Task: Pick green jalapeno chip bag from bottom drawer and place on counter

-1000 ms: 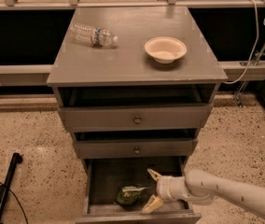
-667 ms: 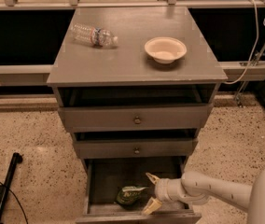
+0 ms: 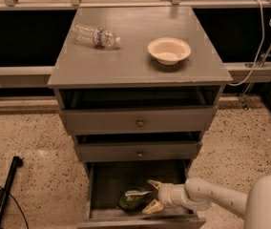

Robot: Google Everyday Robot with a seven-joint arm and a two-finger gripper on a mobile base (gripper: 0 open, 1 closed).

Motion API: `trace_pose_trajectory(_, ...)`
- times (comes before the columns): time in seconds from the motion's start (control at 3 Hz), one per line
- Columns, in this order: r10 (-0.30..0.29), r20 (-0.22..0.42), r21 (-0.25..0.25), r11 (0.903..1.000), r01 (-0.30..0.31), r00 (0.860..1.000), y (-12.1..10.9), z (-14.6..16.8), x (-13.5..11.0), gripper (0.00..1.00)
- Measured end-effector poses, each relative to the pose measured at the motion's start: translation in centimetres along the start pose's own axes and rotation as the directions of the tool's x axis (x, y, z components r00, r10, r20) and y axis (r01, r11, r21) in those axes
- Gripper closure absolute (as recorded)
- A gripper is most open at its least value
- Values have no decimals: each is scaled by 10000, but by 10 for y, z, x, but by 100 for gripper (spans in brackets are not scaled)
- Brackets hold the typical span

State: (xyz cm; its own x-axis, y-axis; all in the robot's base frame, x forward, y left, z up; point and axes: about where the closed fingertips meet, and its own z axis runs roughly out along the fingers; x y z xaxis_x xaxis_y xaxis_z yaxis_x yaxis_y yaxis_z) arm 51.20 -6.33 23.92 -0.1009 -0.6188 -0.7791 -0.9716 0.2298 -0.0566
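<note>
Bottom drawer (image 3: 108, 184) pulled out, its inside open to view. It holds one thing: the green jalapeno chip bag (image 3: 132, 199), lying crumpled on the drawer floor near the front wall, a little left of middle. The rest of the drawer floor is bare grey board.

Gripper (image 3: 150, 196) is inside the drawer, reaching in from the right on a pale arm (image 3: 207, 198). Fingers are spread wide, one tip above and one below the bag's right edge, not closed on it. Whether they touch the foil cannot be told.

Two knob-fronted drawers (image 3: 139, 122) sit above it, both pulled partly open.

Counter (image 3: 126, 63) on top carries a clear water bottle (image 3: 95, 35) on its side at back left, and a shallow cream bowl (image 3: 169, 50) to the right, upright and well apart from the bottle.
</note>
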Motion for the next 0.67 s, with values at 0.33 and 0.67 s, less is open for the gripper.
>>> trace_pose_trajectory(0.33, 152, 200, 276, 9995, -157, 9997, -17, 12, 4, 42)
trace_pose_trajectory(0.67, 600, 662, 739, 9952, -649, 9960, -23, 18, 10, 73)
